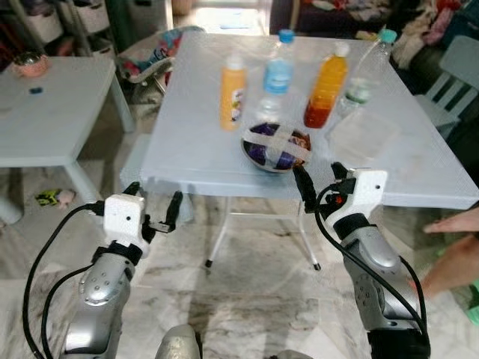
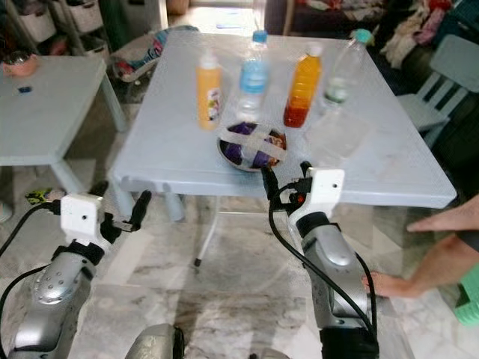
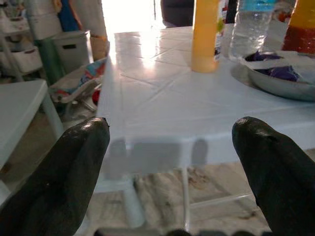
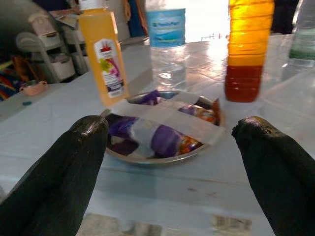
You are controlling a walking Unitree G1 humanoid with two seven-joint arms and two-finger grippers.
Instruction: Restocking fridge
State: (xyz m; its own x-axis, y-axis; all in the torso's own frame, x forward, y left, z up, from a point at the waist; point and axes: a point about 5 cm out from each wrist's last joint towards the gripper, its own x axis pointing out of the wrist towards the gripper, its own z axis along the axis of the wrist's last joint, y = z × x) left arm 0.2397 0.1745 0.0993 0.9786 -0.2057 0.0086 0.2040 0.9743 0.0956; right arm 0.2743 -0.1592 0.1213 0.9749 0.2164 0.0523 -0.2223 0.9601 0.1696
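Head view: your right gripper hangs spread at the table edge, just short of the bowl. Behind it four bottles stand upright, long axes vertical: yellow bottle, water bottle, orange bottle, clear bottle. Reach past the bowl carelessly and you may topple one.

Left wrist: left gripper is spread, empty, in front of the table edge.

Right wrist: fingers frame the taped bowl, touching nothing; its shallow rim could slip.

Bright daylight from behind glares off the table, softly blurred.
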